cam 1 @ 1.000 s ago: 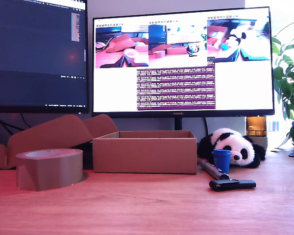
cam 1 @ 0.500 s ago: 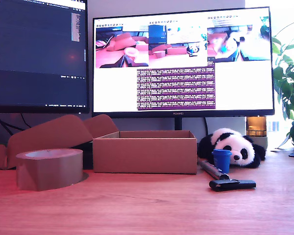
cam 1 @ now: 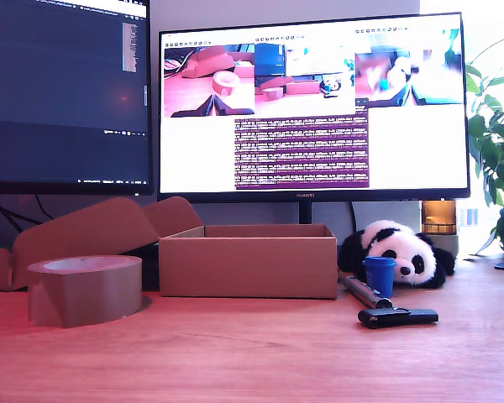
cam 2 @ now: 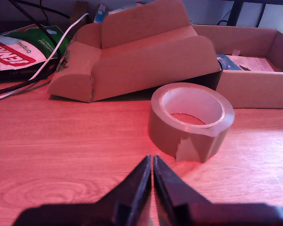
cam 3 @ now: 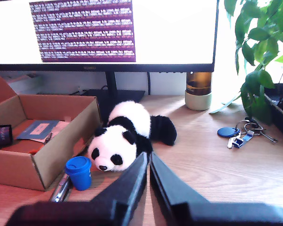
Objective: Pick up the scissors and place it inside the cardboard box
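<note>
While both grippers hang empty, the cardboard box [cam 1: 248, 267] stands open on the wooden desk [cam 1: 260, 361], below the monitor [cam 1: 311, 109].

- Flap lid [cam 1: 84, 235]: attached, thrown back from the box toward the exterior view's left.
- Brown packing-tape roll [cam 1: 84, 290]: lying flat, near the box on the same side, in front of the flap.
- Box contents, second wrist view: a blue card [cam 3: 37, 128] and a dark small item [cam 3: 1, 136]; a small orange shape [cam 3: 33, 151] at the near wall may be the scissors, too small to tell.
- Plush panda [cam 1: 399, 252]: just beside the box, at the exterior view's right.
- Blue cup [cam 1: 379, 274]: in front of the panda, near the box corner.
- Black stick gadget [cam 1: 398, 316]: flat on the desk, further from the box than the cup.
- Keys [cam 3: 240, 134]: well apart from the box, beyond the panda.
- My first gripper [cam 2: 152, 162]: jaws pressed together, holding nothing, facing the tape roll.
- My second gripper [cam 3: 148, 160]: jaws pressed together, holding nothing, facing the panda.
</note>
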{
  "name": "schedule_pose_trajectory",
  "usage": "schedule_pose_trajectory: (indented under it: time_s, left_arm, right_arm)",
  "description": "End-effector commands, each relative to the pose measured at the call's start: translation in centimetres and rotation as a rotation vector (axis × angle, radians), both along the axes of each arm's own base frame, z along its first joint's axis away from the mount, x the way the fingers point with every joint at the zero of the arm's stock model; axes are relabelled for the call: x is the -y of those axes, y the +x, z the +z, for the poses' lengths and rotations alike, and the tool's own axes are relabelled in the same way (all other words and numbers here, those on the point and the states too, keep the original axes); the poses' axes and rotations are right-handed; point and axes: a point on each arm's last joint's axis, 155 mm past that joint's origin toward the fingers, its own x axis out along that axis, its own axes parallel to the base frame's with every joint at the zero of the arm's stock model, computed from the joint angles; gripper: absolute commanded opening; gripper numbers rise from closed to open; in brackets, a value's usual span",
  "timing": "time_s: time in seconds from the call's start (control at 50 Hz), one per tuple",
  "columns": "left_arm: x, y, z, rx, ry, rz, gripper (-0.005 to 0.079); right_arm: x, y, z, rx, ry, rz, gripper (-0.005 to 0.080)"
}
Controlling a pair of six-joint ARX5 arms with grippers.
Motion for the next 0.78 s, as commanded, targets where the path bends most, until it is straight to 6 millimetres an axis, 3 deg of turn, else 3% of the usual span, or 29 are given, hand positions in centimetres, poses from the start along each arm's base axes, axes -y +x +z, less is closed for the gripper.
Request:
schedule_pose_trajectory:
  time_s: [0.0,0.42,0.76]
  left_arm:
    - [-0.1,0.0,-1.1,-0.022,0.001,0.006,-0.0023]
    - [-0.1,0.0,-1.1,-0.022,0.001,0.006,-0.0023]
    - [-0.1,0.0,-1.1,-0.022,0.003,0.005,-0.0023]
  right_arm:
    - [0.0,-0.3,-1.1,-0.014,-0.005,0.000,-0.0010]
    - [0.3,-1.4,-0.7,0.009,0.006,-0.006,-0.0010]
    - [0.3,-1.9,-3.6,-0.109,0.002,-0.006,-0.0010]
